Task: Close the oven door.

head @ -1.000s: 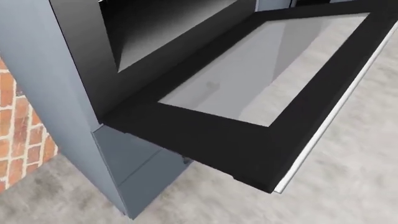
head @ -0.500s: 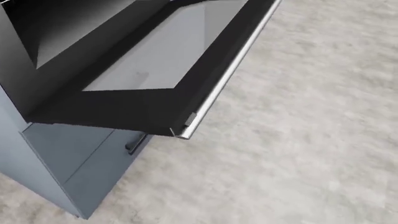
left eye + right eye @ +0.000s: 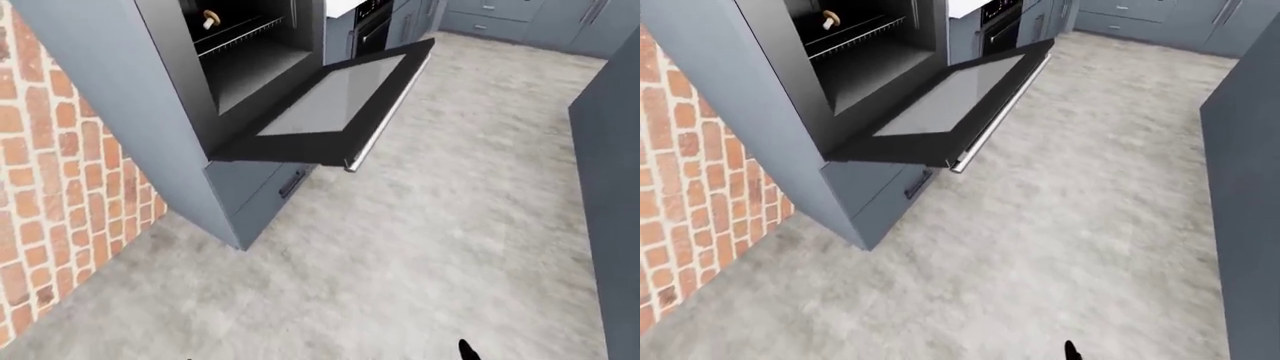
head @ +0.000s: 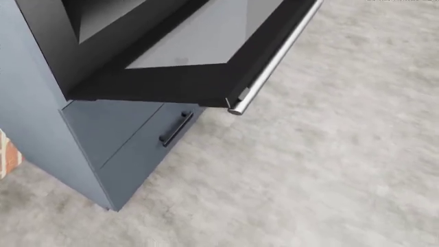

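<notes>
The oven (image 3: pixel 250 52) is built into a tall grey-blue cabinet at the top left of the left-eye view. Its black door with a glass pane (image 3: pixel 335 101) hangs open, tilted with its free edge partway up. The silver handle bar (image 3: pixel 390 101) runs along the door's free edge. The head view shows the door's near corner (image 4: pixel 178 82) and the bar's end (image 4: pixel 236 108) at the top. No hand is near the door. A small black tip (image 3: pixel 465 349) pokes in at the bottom edge of the left-eye view; I cannot tell what it is.
A drawer with a dark pull (image 4: pixel 176 128) sits under the open door. A brick wall (image 3: pixel 60 202) is at the left. A tall grey cabinet side (image 3: pixel 610 187) stands at the right. More grey cabinets (image 3: pixel 520 19) line the top. A small tan item (image 3: pixel 210 16) lies on the oven rack.
The whole head view has shifted, so the camera has moved. The door's corner now sits higher and further right, and the drawer pull under it shows. The door itself stays open.
</notes>
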You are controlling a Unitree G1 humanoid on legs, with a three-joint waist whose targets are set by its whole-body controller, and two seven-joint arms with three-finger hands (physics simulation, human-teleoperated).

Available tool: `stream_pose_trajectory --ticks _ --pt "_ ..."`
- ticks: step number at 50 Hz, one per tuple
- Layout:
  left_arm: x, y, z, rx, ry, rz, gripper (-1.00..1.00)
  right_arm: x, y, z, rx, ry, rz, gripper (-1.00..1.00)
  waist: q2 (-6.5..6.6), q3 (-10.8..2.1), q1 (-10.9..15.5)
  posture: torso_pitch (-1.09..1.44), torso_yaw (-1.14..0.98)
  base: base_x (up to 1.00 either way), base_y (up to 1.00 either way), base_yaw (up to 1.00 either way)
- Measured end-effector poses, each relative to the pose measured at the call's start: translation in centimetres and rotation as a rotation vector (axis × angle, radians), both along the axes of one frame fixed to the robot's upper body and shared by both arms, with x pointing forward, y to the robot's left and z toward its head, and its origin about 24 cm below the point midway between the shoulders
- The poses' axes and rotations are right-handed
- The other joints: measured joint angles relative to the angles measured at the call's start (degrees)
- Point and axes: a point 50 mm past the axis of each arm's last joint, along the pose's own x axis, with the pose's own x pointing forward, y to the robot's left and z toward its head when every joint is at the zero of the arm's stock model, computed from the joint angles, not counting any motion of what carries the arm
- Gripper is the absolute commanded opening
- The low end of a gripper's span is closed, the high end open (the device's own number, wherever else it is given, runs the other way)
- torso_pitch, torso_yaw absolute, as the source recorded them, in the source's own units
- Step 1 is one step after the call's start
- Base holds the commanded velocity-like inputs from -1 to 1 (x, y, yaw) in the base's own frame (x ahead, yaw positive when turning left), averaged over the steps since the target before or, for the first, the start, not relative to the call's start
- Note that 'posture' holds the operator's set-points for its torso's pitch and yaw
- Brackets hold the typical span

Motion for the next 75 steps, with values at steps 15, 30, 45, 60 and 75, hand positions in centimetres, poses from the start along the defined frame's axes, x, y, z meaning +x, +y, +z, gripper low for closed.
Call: stream_pose_trajectory --ticks 15,30,45,60,75 --pt "-0.3 0.3 0.0 0.008 0.005 0.013 1.0 -0.4 0.5 -0.3 0.035 0.019 0.029 1.0 -1.46 1.13 0.3 0.0 0.0 0.09 0.0 0.0" --pt "-0.2 0.6 0.1 0.013 0.005 0.016 1.0 -0.2 0.6 -0.3 0.04 0.014 0.03 1.0 3.69 0.92 1.1 0.0 0.0 0.21 0.0 0.0" --pt "-0.1 -0.5 -0.2 -0.017 0.011 -0.001 1.0 -0.2 -0.1 -0.1 0.024 0.014 0.025 1.0 -2.28 0.34 0.8 0.0 0.0 0.2 0.02 0.0" --pt "-0.1 0.5 0.1 0.012 0.001 0.018 1.0 -0.1 0.9 -0.4 0.064 0.02 0.03 1.0 2.49 -0.26 1.3 0.0 0.0 0.08 0.13 0.0" --pt "-0.3 -0.6 -0.3 -0.024 0.017 -0.009 1.0 -0.2 -0.2 0.0 0.041 -0.006 -0.005 1.0 -2.74 -0.78 -0.5 0.0 0.0 -0.01 0.3 0.0"
